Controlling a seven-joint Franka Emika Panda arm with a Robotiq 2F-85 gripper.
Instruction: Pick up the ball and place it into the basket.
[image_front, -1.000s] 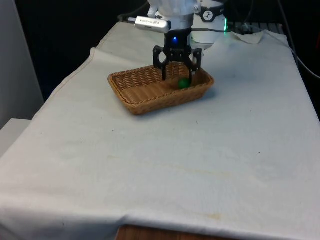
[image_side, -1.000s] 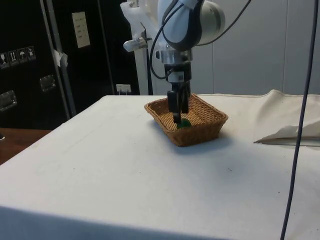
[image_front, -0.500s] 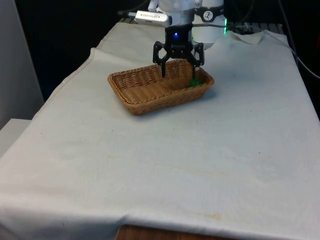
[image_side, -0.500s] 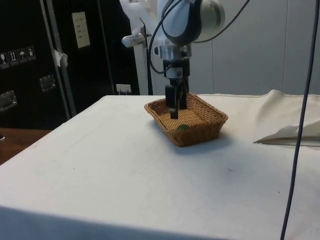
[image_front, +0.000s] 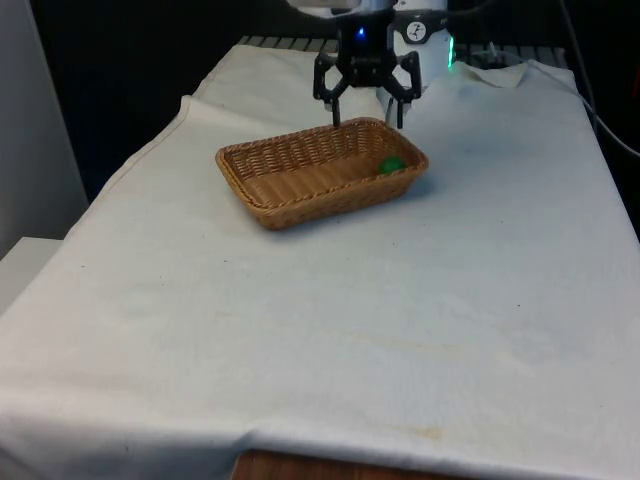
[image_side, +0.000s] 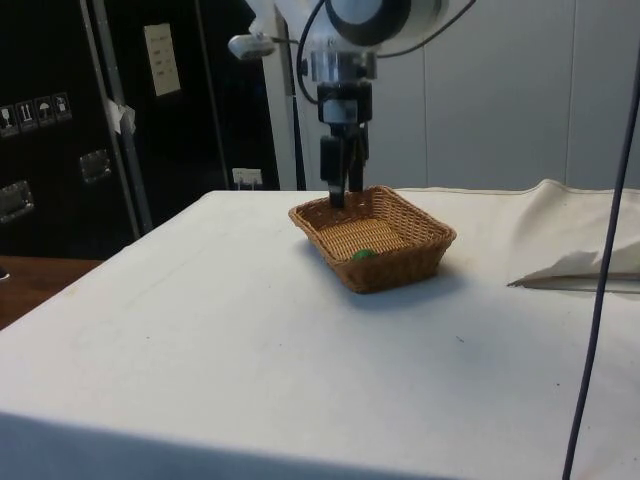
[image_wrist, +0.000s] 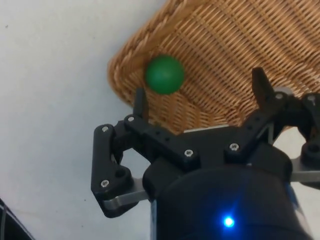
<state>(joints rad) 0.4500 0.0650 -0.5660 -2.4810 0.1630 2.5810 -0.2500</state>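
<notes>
A small green ball (image_front: 391, 165) (image_side: 363, 255) (image_wrist: 164, 74) lies inside the brown wicker basket (image_front: 250, 175) (image_side: 420, 250) (image_wrist: 230, 60), in the corner at the front view's right. My black gripper (image_front: 365, 108) (image_side: 338, 195) (image_wrist: 200, 95) hangs open above the basket's far rim, with nothing between its fingers. It is clear of the ball and of the wicker.
The basket stands on the white cloth toward the table's far end. A rumpled fold of white cloth (image_side: 575, 250) lies at the side view's right, and a dark cable (image_side: 595, 300) hangs down there.
The open gripper has risen out of the basket and drawn back toward the far rim. The ball, released earlier, rolled to the basket's corner at the front view's right.
</notes>
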